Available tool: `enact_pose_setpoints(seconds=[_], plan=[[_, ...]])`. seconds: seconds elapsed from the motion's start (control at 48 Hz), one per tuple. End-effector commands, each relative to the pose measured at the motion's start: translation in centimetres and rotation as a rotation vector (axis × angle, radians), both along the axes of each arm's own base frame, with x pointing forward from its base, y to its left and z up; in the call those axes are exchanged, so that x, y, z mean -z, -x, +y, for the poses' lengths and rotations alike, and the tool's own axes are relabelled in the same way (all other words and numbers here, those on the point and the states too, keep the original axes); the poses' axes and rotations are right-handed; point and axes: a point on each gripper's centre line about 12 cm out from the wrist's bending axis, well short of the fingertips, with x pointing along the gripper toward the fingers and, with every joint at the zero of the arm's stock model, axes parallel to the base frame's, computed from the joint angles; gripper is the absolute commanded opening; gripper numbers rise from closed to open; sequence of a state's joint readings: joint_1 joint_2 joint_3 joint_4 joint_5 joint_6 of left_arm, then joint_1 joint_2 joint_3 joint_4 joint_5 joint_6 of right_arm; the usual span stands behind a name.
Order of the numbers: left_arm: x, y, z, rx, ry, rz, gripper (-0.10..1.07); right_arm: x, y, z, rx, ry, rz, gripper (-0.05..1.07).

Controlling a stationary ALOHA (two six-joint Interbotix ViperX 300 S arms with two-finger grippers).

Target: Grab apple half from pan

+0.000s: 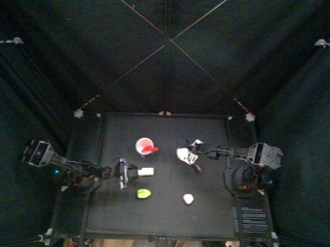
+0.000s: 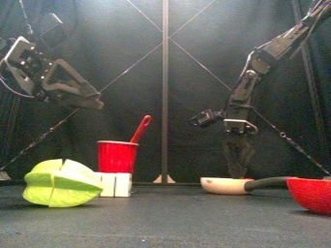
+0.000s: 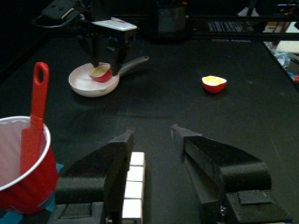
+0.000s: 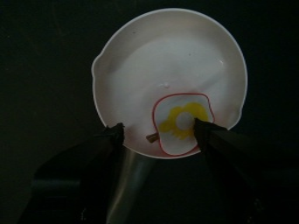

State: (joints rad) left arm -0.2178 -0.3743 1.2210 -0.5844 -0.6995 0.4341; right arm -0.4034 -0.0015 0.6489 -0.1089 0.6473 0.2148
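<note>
- Right gripper [image 4: 167, 131] hangs straight over the pan [image 4: 152, 66], jaws spread either side of the apple half [image 4: 181, 123], ready to pinch.
- Apple half sits at the pan's five o'clock.
- Left gripper [image 3: 156, 149] rests spread, well apart.

1. Dim light is falling from overhead; the curtains [image 1: 52, 68] are staying near black.
2. The table [image 3: 211, 122] is catching a dull grey sheen.
3. The pan [image 4: 163, 83] is glaring pale and soft-edged in the right wrist view.
4. The near jaws are blurring into shadow.
</note>
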Motion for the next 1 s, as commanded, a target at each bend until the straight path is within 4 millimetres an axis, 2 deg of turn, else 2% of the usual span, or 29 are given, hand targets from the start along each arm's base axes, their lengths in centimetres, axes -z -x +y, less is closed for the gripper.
enact_pose_setpoints(seconds=[0.0,0.688,0.979], plan=[[-0.7,-0.5,0.0,-0.005,0.003,-0.024,0.80,-1.4,-0.5,-0.2,-0.005,0.019,-0.038,0.96],[-0.7,-0.5,0.0,-0.004,0.002,-0.025,0.80,0.9,0.9,-0.9,0.017,0.012,-0.009,0.96],[-0.7,-0.5,0.0,-0.003,0.003,-0.024,0.80,1.4,0.5,-1.1,0.008,0.021,-0.018,0.94]])
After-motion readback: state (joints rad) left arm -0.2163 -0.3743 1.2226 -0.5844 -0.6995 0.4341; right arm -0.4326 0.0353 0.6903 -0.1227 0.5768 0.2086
